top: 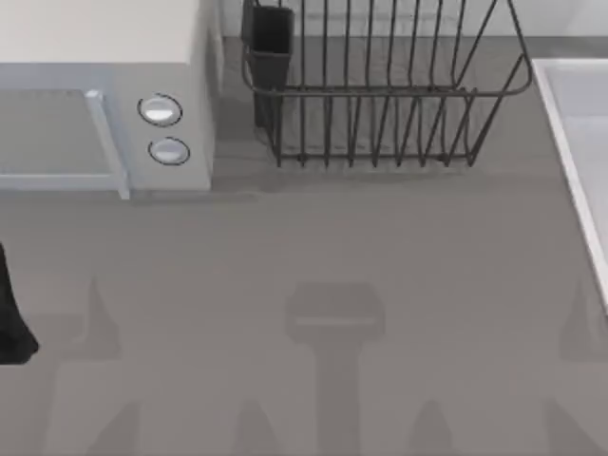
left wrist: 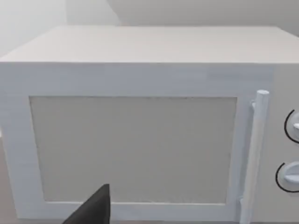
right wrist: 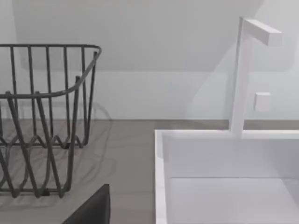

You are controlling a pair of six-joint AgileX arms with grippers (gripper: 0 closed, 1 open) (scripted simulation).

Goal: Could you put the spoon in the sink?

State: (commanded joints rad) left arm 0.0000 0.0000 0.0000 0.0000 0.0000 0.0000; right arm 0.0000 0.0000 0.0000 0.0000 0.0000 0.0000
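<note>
**Status: both arms at the near edge, spoon not yet in hand as far as we can judge**

The left gripper (left wrist: 93, 210) sits low, facing the door of the microwave (left wrist: 140, 140), with the door handle (left wrist: 257, 149) off to one side. In the top view the left arm (top: 11, 313) is at the table's left edge, near side. The right gripper (right wrist: 93, 210) looks out over the table (top: 304, 266) toward the gap between the dish rack (right wrist: 42, 116) and the sink (right wrist: 224, 186). We cannot tell how far either gripper is open, nor whether either has hold of anything.

The sink lies along the table's right edge, its raised rim toward the centre, and a faucet (right wrist: 243, 74) stands at its far side. The rack stands at the far middle and the microwave at the far left, only the latter well apart from the sink.

We cannot place the spoon. A dark cup (top: 271, 38) hangs on the rack's left end, and we cannot tell its contents.

Risks, as we judge them:
- Any reach begun before the spoon is located is blind.
- If the spoon is at the rack, the wires could snag a gripper or the spoon on lift-out.
- A low carry could strike the sink's rim, and a far approach could clip the faucet.
</note>
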